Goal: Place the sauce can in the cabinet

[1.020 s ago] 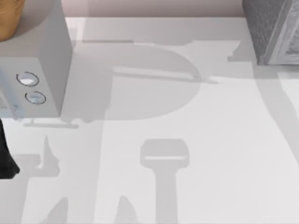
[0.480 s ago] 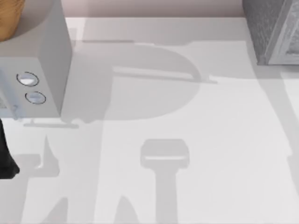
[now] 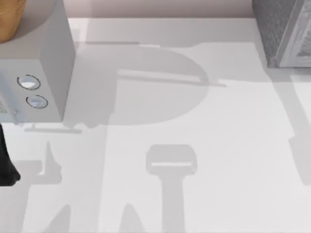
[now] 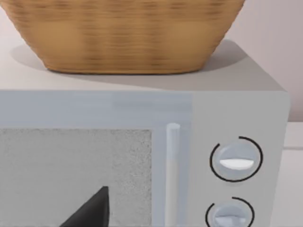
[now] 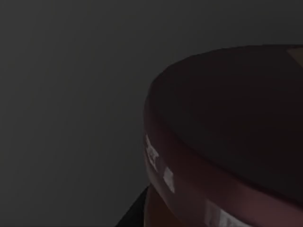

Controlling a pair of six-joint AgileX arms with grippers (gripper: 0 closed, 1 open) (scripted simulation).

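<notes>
Whether the right gripper is clenched on the sauce can or released cannot be told from these views. The right wrist view is dark. Close under its camera is the small sauce can [image 5: 227,142], a cylinder with a dark maroon-brown round top and a reddish band below the rim, and dim grey lies all around it. That gloom suggests the can is at or inside the cabinet's mouth, though this is a judgement only.

If so, the step in hand is setting the can down. To do it well, the right arm would keep the can upright and lower it until its base sits flat on the cabinet floor. It would let go only then, and draw straight back out along the line of entry so that nothing clips the frame or tips the can.

The left gripper [image 4: 90,213] shows as a black wedge. It is parked at the top view's 9 o'clock edge and faces the smooth light-grey box [image 3: 53,58] with two round knobs [image 3: 28,82]. Whether it is open or closed cannot be told.

The large boxy cabinet [image 3: 277,34], dark grey and speckled with a paler framed front edge, stands at the top view's 1 to 2 o'clock corner. The knobbed box stands at 10 o'clock with a woven tan wicker basket [image 4: 123,38] on its roof. Between them lies the smooth white table [image 3: 194,204], crossed by soft grey shadows. A pale wall runs along the 12 o'clock edge.
</notes>
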